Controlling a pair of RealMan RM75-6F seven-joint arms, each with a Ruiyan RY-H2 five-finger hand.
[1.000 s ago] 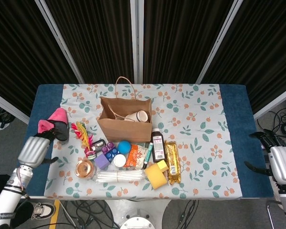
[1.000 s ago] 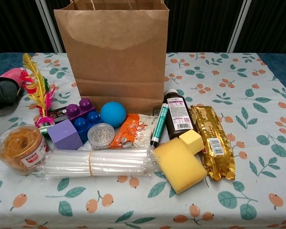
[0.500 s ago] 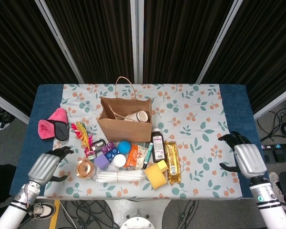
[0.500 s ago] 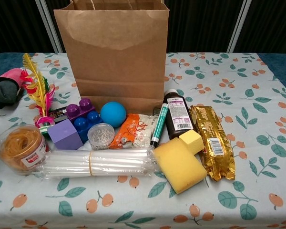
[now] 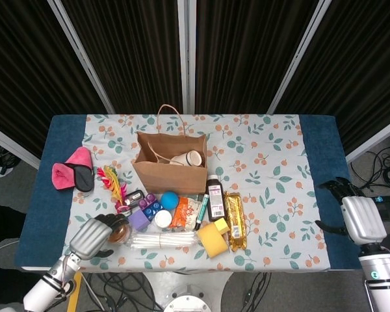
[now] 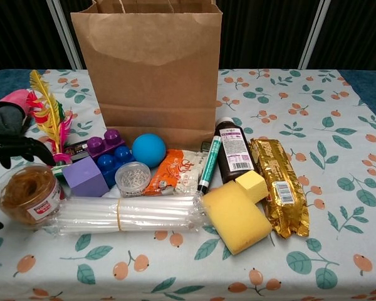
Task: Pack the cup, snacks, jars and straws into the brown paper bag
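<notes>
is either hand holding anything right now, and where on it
Nothing is held. The left hand hovers open by the jar of rubber bands; the right hand is open, off to the side.

Each robot hand had a silver-grey, ribbed metallic back and black fingers. The left hand joined a white forearm through a dark wrist ring. The right hand met a white forearm with a small green mark near its black wrist collar.

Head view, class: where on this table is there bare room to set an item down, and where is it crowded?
Free: the cloth right of the gold snack bar toward the right hand, and behind the brown paper bag. Crowded: the cluster in front of the bag, from the left hand to the yellow sponge.
</notes>
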